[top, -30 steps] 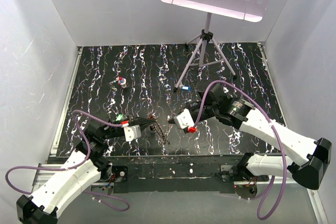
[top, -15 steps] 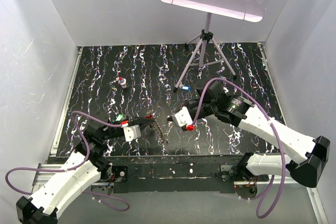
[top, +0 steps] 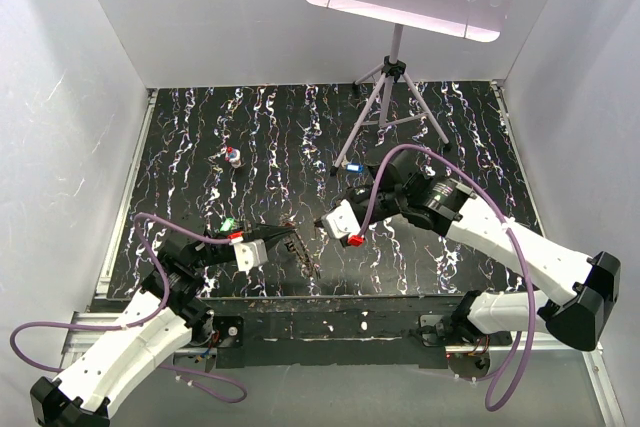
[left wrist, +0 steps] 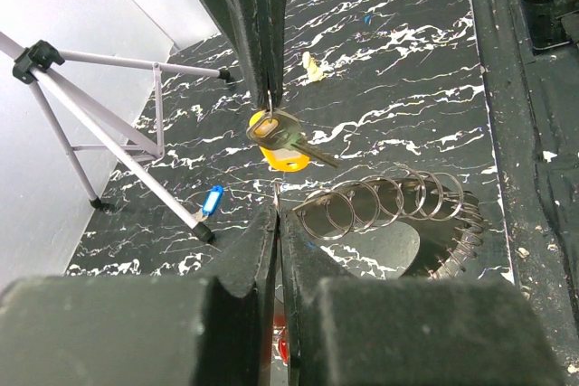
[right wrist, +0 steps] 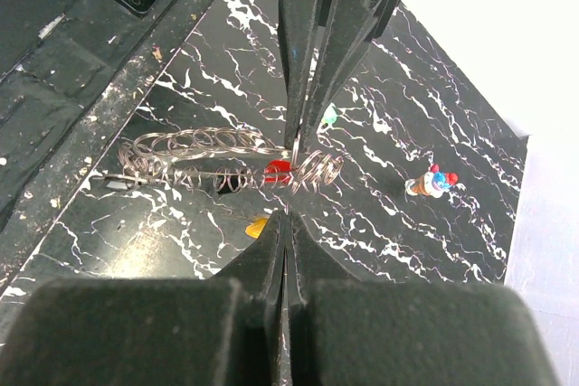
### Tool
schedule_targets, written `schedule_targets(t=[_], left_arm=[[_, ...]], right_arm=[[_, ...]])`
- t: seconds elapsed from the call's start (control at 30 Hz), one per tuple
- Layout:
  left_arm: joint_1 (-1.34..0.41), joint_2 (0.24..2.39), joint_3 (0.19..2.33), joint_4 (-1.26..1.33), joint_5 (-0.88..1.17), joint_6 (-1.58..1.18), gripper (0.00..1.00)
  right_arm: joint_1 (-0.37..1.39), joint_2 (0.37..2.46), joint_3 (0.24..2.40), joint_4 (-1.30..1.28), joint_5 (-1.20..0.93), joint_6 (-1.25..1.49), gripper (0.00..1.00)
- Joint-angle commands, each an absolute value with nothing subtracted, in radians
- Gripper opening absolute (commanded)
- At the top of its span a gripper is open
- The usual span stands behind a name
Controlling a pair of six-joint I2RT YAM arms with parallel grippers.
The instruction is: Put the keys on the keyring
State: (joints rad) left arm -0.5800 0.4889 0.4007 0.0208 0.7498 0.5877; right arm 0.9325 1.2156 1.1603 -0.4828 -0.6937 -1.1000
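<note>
Closely, a yellow-headed key is hovering at the keyring over the bench, near-left of the tripod.
The left pincer, shut, is pinching the keyring's wire end; the ring is showing as a stretched coil of silvery loops with a toothed rim; the right pincer, also shut, is gripping the key.
</note>
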Motion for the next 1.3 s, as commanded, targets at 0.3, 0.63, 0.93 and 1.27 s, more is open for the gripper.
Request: schedule_targets(t=[0.3, 0.63, 0.93, 1.27], left_arm=[[-0.584, 0.485, 0.426, 0.040, 0.764, 0.600, 0.00], [-0.584, 0.485, 0.423, 0.040, 0.752, 0.606, 0.00], [-0.584, 0.491, 0.422, 0.051, 0.752, 0.598, 0.00], [-0.584, 0.491, 0.419, 0.074, 0.718, 0.578, 0.00]], right_arm=[[0.936, 1.220, 1.218, -0.471, -0.704, -1.115, 0.01], [0.930, 1.236, 1.232, -0.456, -0.739, -1.085, 0.01], [0.930, 1.273, 1.239, -0.427, -0.746, -1.065, 0.01], [0.930, 1.296, 1.246, -0.388, -0.750, -1.035, 0.01]])
